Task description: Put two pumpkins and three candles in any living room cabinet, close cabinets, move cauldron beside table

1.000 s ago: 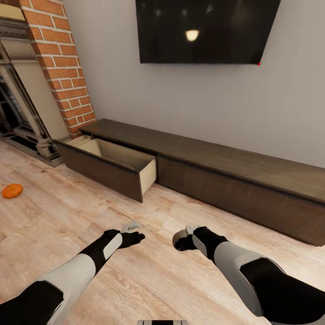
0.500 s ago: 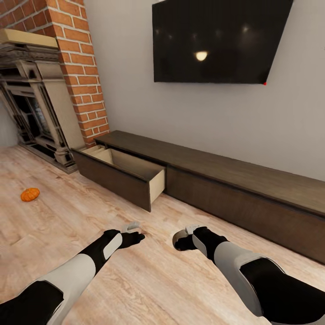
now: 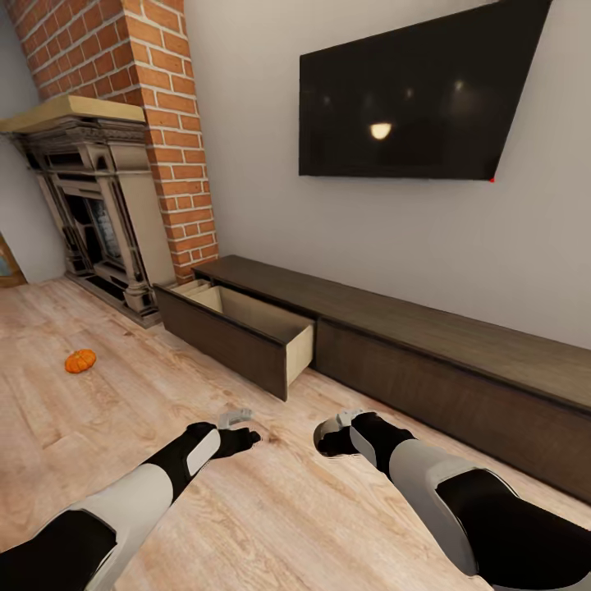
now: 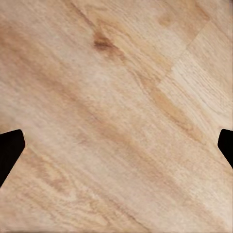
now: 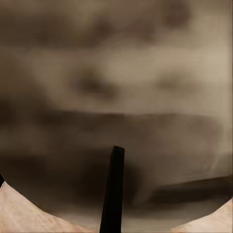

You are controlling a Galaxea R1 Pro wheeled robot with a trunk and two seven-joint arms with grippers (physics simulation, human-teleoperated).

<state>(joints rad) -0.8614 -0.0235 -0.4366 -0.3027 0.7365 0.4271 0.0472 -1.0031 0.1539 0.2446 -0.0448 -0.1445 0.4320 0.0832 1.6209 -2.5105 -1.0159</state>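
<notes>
One orange pumpkin (image 3: 80, 361) lies on the wood floor to the left, in front of the fireplace. The long dark cabinet (image 3: 427, 324) runs along the wall, and its left drawer (image 3: 238, 328) is pulled out, showing pale wood inside. My left gripper (image 3: 243, 430) hovers low over the floorboards, open and empty; its dark fingertips (image 4: 9, 150) stand wide apart. My right gripper (image 3: 328, 435) is shut on a tan candle (image 3: 327, 425), which looms blurred and beige (image 5: 116, 97) behind one black finger (image 5: 112, 189). Both hands are a short way in front of the open drawer.
A brick chimney (image 3: 172, 123) and an ornate fireplace (image 3: 90, 205) stand at the left, close to the drawer's end. A black TV (image 3: 410, 98) hangs above the cabinet. Bare wood floor (image 3: 164, 394) stretches between me and the cabinet.
The whole picture has shifted right and down, so the camera has turned left and up. More fireplace shows. Both arms hold the same pose, and the drawer stays open.
</notes>
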